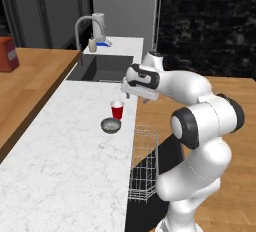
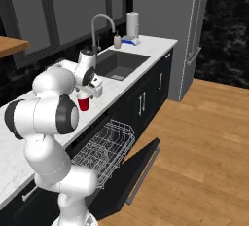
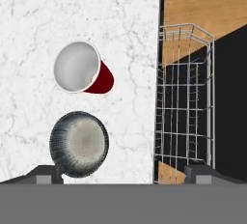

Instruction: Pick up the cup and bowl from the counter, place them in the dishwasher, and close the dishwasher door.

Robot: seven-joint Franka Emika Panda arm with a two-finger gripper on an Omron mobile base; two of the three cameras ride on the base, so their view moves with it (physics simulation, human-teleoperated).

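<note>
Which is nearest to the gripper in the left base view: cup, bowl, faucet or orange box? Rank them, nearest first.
Measured from the gripper, above the counter:
1. cup, just below the fingers, near the counter's edge.
2. bowl, just past the cup, toward the camera.
3. faucet, at the far end of the sink.
4. orange box, on the wooden surface at far left.

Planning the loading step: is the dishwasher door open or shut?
Open. The dishwasher door hangs dropped down, with the wire rack pulled out over it.
</note>
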